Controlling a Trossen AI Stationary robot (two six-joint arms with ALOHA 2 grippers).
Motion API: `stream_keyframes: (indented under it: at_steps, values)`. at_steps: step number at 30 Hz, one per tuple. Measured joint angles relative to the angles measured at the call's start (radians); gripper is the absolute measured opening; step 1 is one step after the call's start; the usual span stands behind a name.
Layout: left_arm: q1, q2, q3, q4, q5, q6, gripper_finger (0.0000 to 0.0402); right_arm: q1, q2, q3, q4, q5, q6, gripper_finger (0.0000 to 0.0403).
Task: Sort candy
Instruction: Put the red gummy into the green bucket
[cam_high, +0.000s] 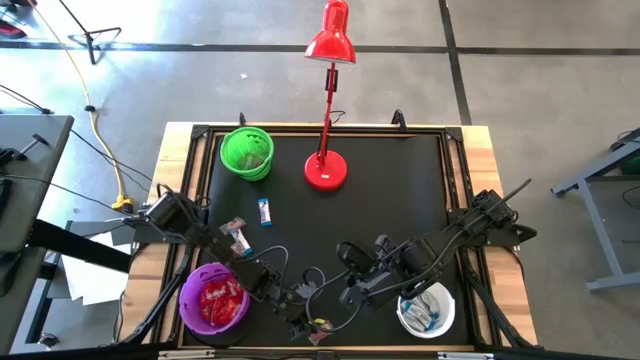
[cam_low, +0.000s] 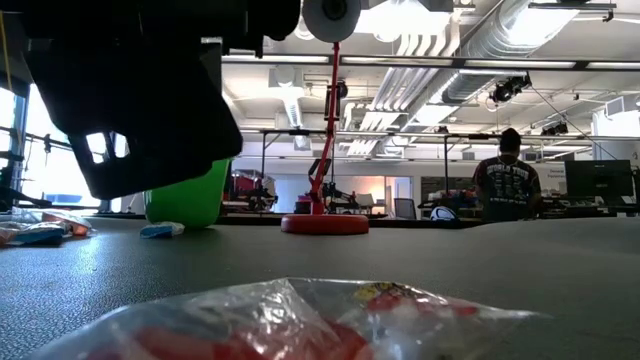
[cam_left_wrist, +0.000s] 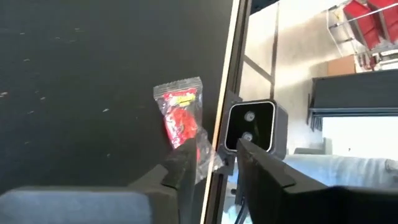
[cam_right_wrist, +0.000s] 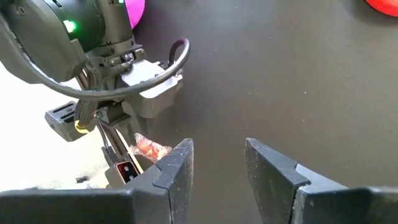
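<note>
The black mat (cam_high: 380, 190) covering the table is matte and faintly scuffed, and at its near edge the left gripper (cam_left_wrist: 214, 165) hangs with its fingers spread around one end of a red candy (cam_left_wrist: 180, 115), not yet clamped. The sweet lies flat right beside the mat's border and the small camera block (cam_left_wrist: 250, 124), so the likely failures are a finger snagging that border, or the slick wrapper skating out sideways as the jaws close and dropping off the table. The right gripper (cam_right_wrist: 217, 168), also unclenched and empty, hovers close by over the mat; the two arms are crowded enough that their looping cables could tangle. The bowls are smooth round plastic: a purple bowl (cam_high: 188, 300) heaped with red sweets, a white bowl (cam_high: 402, 318) holding blue-and-white ones, a green bowl (cam_high: 232, 158) farther back. A glossy red lamp (cam_high: 327, 165) stands mid-table. The crinkly loose candy (cam_high: 237, 237) and a blue-and-white sweet (cam_high: 265, 211) wait between the bowls.
</note>
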Motion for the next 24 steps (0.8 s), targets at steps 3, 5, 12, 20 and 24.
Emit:
stream_keyframes:
  at_steps: [3, 5, 12, 20, 24]
  values:
    - [0.000, 0.023, 0.000, 0.040, 0.002, 0.008, 0.0117, 0.000, 0.000, 0.000, 0.000, 0.000, 0.000, 0.0142]
    - [0.000, 0.039, 0.000, 0.070, 0.008, 0.008, 0.0121, 0.000, 0.000, 0.000, 0.000, 0.000, 0.000, 0.0142]
    - [0.000, 0.087, 0.017, 0.122, 0.033, 0.012, 0.0122, 0.000, 0.000, 0.000, 0.009, 0.000, 0.000, 0.0142]
    - [-0.001, 0.150, 0.064, 0.118, 0.041, 0.031, 0.0122, 0.000, 0.000, 0.000, 0.017, 0.000, 0.000, 0.0142]
    - [-0.001, 0.156, 0.070, 0.100, 0.037, 0.036, 0.0122, 0.000, 0.000, 0.000, 0.029, 0.000, 0.000, 0.0142]
